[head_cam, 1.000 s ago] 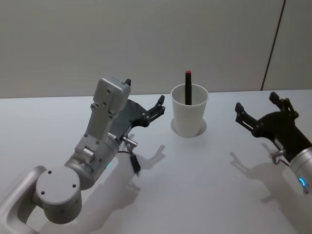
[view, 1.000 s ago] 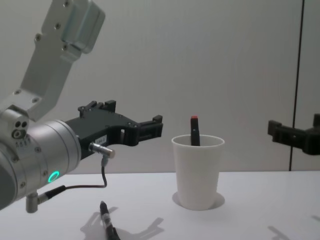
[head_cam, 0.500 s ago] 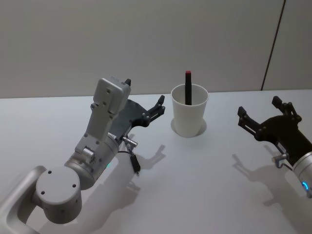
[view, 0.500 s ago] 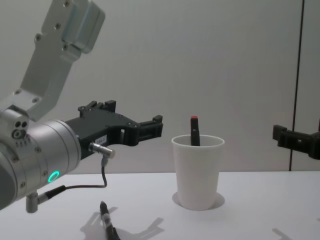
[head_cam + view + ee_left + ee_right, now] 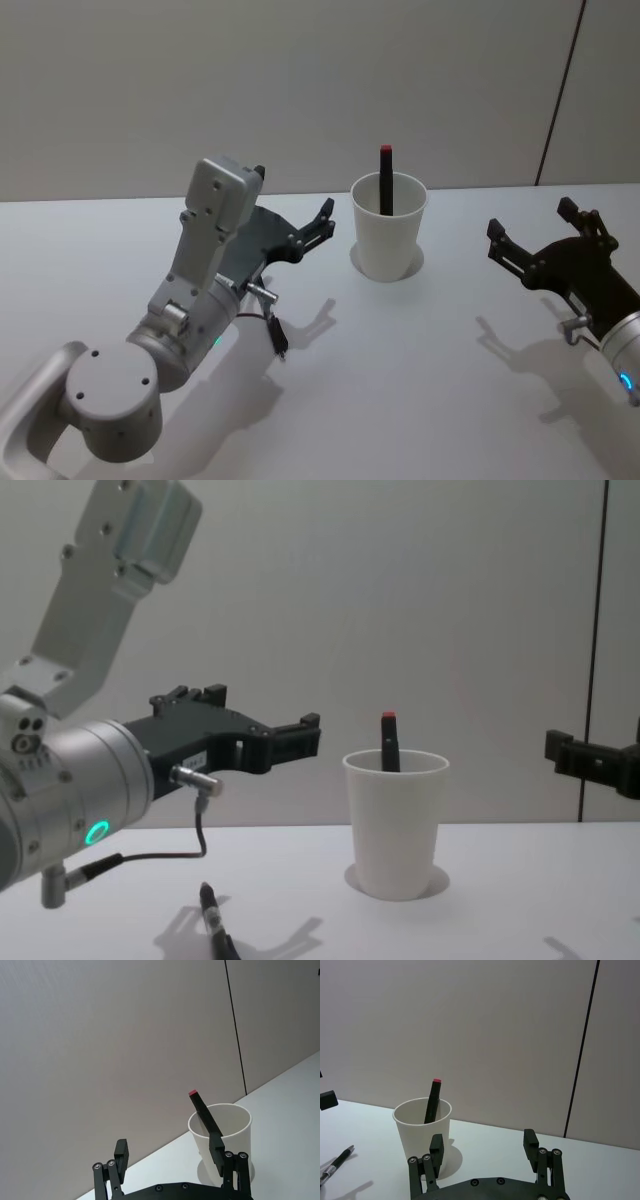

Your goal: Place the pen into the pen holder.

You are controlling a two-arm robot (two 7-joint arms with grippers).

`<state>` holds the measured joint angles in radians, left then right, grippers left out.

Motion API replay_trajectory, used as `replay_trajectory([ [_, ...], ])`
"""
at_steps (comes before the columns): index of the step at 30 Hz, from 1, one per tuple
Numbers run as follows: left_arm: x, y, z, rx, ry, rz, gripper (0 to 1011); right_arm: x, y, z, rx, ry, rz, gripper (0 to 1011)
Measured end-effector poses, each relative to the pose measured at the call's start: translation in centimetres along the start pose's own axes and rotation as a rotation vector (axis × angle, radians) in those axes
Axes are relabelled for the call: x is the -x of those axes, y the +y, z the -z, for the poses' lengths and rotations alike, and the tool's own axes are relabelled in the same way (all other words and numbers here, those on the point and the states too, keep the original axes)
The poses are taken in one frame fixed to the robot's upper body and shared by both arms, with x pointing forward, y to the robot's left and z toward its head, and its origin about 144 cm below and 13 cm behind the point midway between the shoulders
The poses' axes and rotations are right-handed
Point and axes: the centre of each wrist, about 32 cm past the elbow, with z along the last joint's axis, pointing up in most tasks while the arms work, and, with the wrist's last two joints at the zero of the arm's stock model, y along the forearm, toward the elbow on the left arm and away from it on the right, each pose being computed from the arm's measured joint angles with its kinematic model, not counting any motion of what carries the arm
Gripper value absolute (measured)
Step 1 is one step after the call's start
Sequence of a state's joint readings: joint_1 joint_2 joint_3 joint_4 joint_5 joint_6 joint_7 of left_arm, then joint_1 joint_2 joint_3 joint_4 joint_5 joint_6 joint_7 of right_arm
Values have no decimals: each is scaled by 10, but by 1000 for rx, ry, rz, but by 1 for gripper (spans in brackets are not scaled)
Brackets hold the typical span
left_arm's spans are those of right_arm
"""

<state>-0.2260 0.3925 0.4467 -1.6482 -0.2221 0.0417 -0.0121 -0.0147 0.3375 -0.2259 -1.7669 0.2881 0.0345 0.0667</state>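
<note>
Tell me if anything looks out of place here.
A black pen lies loose on the table near the open left end effector, outside the pen holder, where a red-tipped pen stands.

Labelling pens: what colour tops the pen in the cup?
Red tip on a black pen; head view.

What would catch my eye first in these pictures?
A white paper cup stands on the table with a red-tipped black pen leaning inside. Two open black claws flank it: the left claw close by, the right claw farther off. A second pen lies on the table under the left arm.
</note>
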Motion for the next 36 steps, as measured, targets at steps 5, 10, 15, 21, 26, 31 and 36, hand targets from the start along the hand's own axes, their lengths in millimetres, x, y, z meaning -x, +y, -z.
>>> replay_trajectory([
  [5, -2, 6, -2, -17, 13, -5, 1001, 0, 0, 0, 0, 0, 0, 1001],
  [10, -4, 13, -5, -29, 20, -17, 1001, 0, 0, 0, 0, -1, 0, 1001],
  [15, -6, 23, -7, -49, 27, -33, 1001, 0, 0, 0, 0, -1, 0, 1001],
  [21, -8, 33, -11, -71, 35, -46, 1001, 0, 0, 0, 0, -1, 0, 1001],
  [26, -7, 38, -14, -91, 44, -52, 1001, 0, 0, 0, 0, -1, 0, 1001],
  [31, -5, 41, -19, -118, 59, -60, 1001, 0, 0, 0, 0, -1, 0, 1001],
  [36, -1, 43, -24, -147, 77, -67, 1001, 0, 0, 0, 0, -1, 0, 1001],
])
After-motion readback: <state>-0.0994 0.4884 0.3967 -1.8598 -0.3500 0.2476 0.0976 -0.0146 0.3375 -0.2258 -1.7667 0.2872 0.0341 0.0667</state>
